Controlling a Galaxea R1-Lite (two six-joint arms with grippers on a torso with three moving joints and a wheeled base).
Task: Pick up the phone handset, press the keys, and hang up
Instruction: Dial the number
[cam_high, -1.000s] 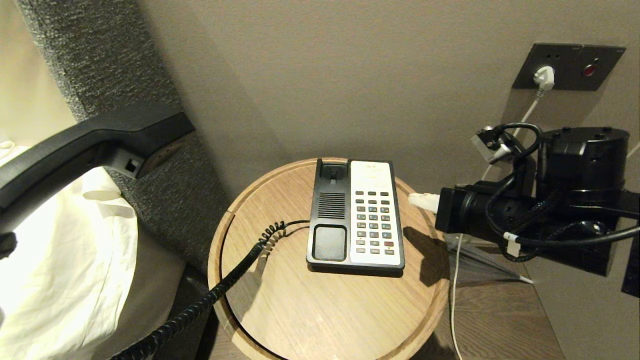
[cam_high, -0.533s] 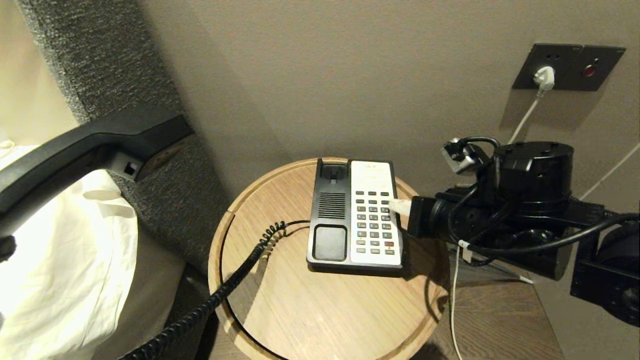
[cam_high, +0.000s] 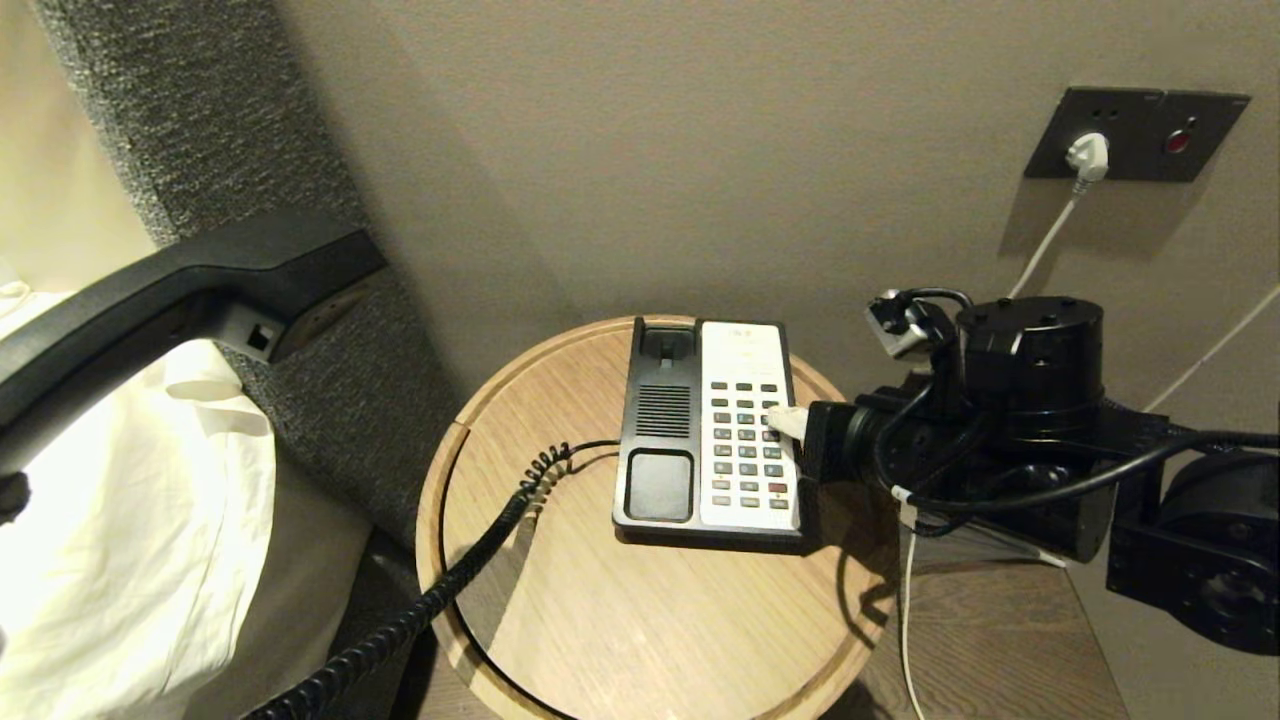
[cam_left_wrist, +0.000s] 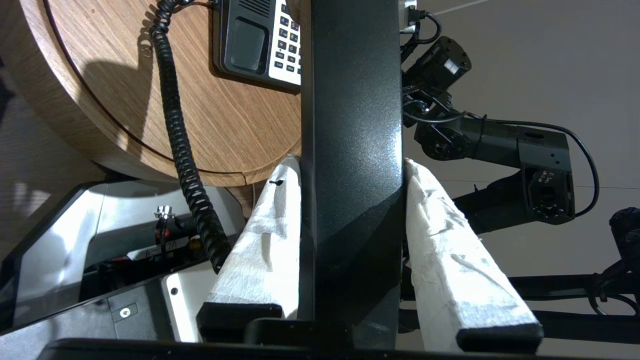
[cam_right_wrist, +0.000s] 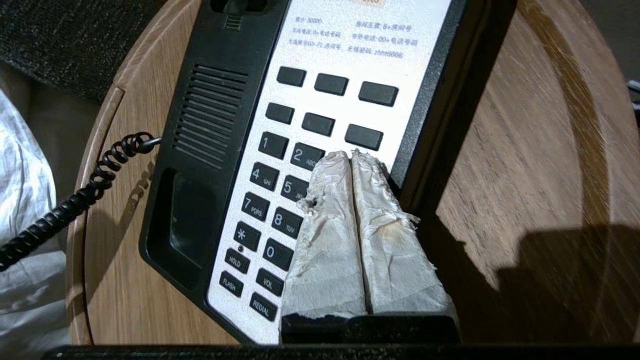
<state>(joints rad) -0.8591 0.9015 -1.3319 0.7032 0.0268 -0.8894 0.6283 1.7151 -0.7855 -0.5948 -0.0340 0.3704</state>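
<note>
Round wooden side table (cam_high: 620, 620) against a beige wall, grey upholstered headboard (cam_high: 250, 130) and white bedding (cam_high: 120, 540) on the robot's left. Black-and-white phone base (cam_high: 712, 435) sits on the far half of the table, cradle empty. Right arm (cam_high: 1010, 430) reaches in from the right. Phone handset (cam_high: 170, 300) is off the base, held up in the air well left of the table, over the bedding; left gripper (cam_left_wrist: 352, 170) clamps it, tape-wrapped fingers (cam_left_wrist: 270, 225) pressed on both sides of the black shaft. Coiled cord (cam_high: 440, 590) runs from the base's left edge over the table rim and down. Right gripper (cam_right_wrist: 351, 156) has both wrapped fingers squeezed together, tips over the right column of the keypad (cam_right_wrist: 280, 165), beside the 2 key; contact can't be judged. White plug (cam_high: 1088, 155) in the wall socket plate (cam_high: 1140, 133).
</note>
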